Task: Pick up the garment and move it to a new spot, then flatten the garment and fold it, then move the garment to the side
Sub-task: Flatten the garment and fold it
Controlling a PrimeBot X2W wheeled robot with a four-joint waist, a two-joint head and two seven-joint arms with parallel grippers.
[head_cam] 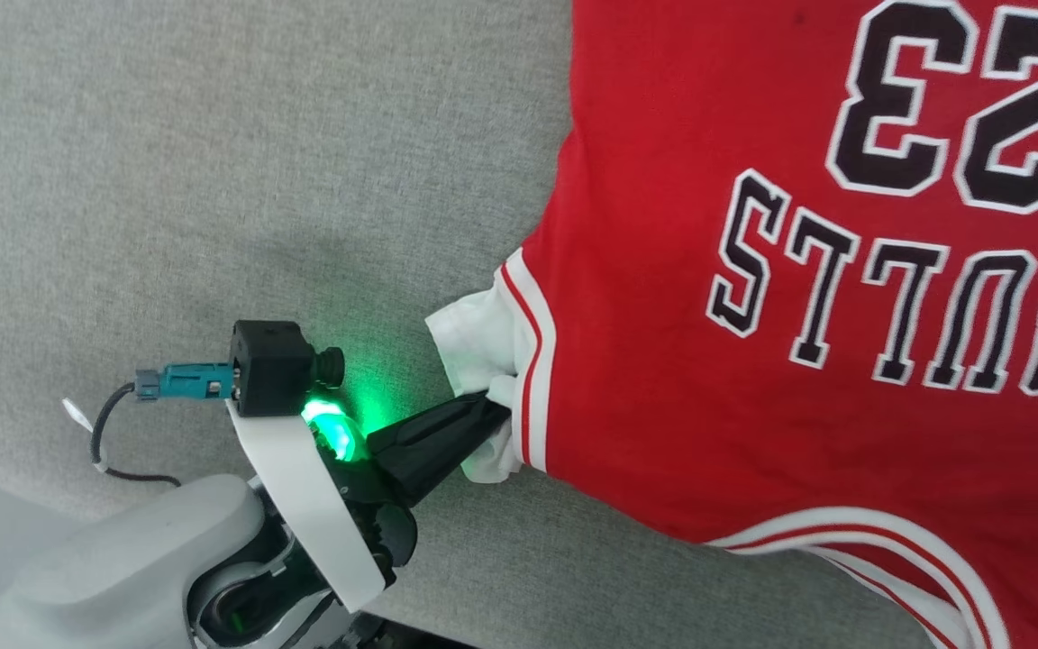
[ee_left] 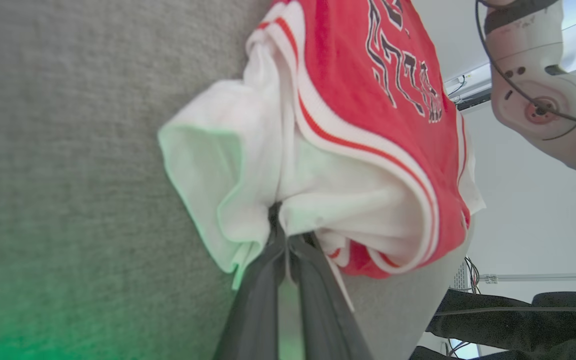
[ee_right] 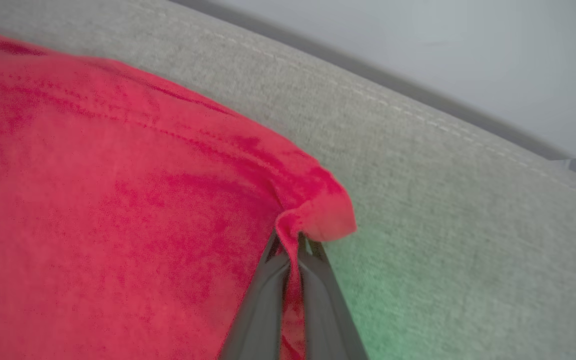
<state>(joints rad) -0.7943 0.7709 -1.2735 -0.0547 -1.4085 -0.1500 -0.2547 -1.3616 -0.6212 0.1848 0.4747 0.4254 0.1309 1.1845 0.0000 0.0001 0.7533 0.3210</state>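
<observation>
The garment (head_cam: 753, 297), a red jersey with black white-outlined numerals and letters, lies spread over the grey cloth surface (head_cam: 213, 162) at the right of the head view. My left gripper (head_cam: 492, 410) is shut on its white sleeve panel (head_cam: 478, 347), bunching the fabric. In the left wrist view the dark fingers (ee_left: 263, 300) pinch the white sleeve (ee_left: 238, 165) below the striped trim. In the right wrist view my right gripper (ee_right: 290, 240) is shut on a red corner of the garment (ee_right: 318, 215), with red fabric running down between the fingers.
The grey surface (ee_right: 443, 210) ends at a stitched edge (ee_right: 368, 95) with pale floor beyond it. My right arm's pale joint (ee_left: 538, 100) and dark cables (ee_left: 518, 310) show at the right of the left wrist view.
</observation>
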